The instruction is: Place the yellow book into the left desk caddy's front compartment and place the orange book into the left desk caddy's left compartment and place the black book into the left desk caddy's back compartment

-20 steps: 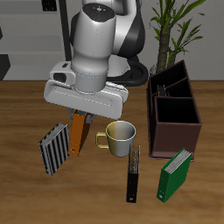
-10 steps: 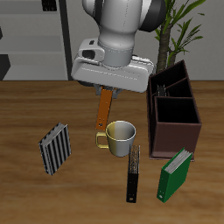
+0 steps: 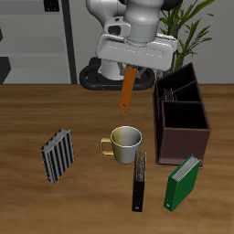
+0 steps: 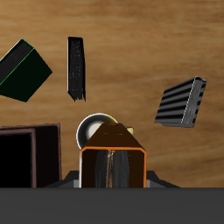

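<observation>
The gripper (image 3: 131, 71) had its fingers clamped on the orange book (image 3: 126, 93), which hung edge-down in the air above the mug (image 3: 124, 142) and just beside the left desk caddy (image 3: 182, 123), likely for a clean drop between its dividers.

1. Both views are evenly and fairly brightly lit, with soft, diffuse light that seems to fall from above.
2. In the exterior view the mug (image 3: 125, 141), the striped book (image 3: 58, 154) and the green book (image 3: 182, 182) cast no visible shadows on the table (image 3: 37, 110).
3. The left desk caddy (image 3: 181, 114) has very dark compartments; their floors cannot be made out.
4. The robot's pale casing shows smooth highlights without harsh glare.
5. Both renders are low in resolution, with slightly jagged, soft edges.
6. No edge distortion or focus blur shows in the wrist view.
</observation>
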